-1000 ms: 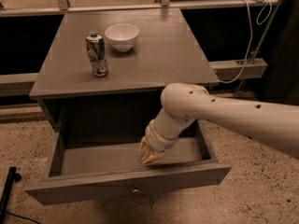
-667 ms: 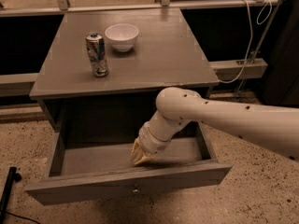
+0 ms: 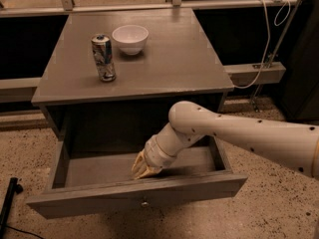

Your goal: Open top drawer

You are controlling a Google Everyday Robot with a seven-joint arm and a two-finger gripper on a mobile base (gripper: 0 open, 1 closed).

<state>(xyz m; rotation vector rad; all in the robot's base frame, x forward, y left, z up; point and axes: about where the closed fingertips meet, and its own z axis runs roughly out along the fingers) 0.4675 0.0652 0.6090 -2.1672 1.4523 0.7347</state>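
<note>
The top drawer [image 3: 89,205] of the grey cabinet is pulled far out, its inside bare. Its front panel has a small round metal knob [image 3: 144,202] at the centre. My gripper [image 3: 141,170] reaches down into the drawer from the right on a white arm. Its yellowish fingertips sit just behind the front panel, near the middle and above the knob. No other drawers show in this view.
On the cabinet top [image 3: 169,63] stand a drink can [image 3: 103,58] and a white bowl [image 3: 130,38] at the back left. A white cable [image 3: 266,49] hangs at the right. A black object [image 3: 8,198] lies on the speckled floor at the left.
My gripper has moved left and toward the drawer's front panel. The drawer looks about as far out as before.
</note>
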